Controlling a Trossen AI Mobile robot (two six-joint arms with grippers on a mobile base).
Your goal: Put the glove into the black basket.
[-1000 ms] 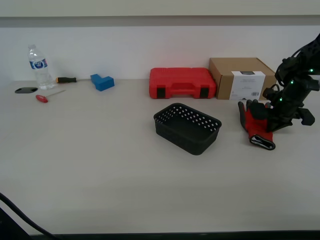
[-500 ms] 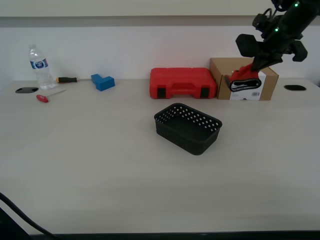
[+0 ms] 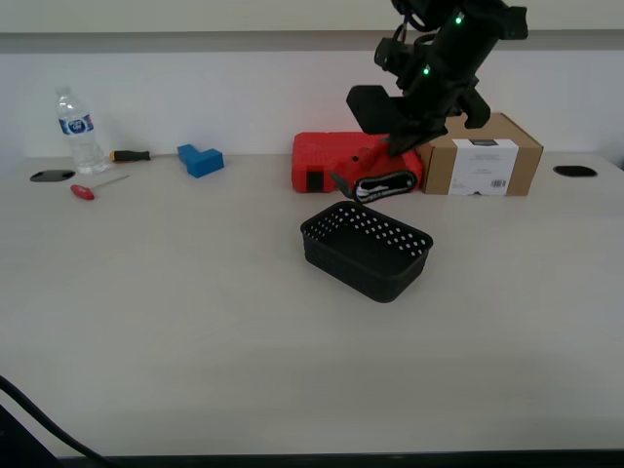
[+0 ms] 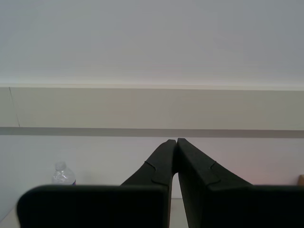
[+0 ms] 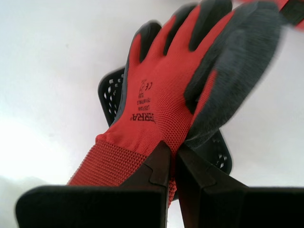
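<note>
The worktop (image 3: 195, 322) carries the black basket (image 3: 366, 251) near its middle, with a red tool case (image 3: 322, 156) and a cardboard box (image 3: 483, 151) behind it. The glove (image 3: 378, 182) is held in the air just above the basket's far rim, not yet inside. It is pinched at the cuff by my first gripper (image 5: 172, 154), whose jaws are clenched on the red knit, the basket showing beneath. My second gripper (image 4: 174, 152) is seen closed on nothing, aimed at the wall. Pickup and carry appear done; lowering and release are judged to remain.
</note>
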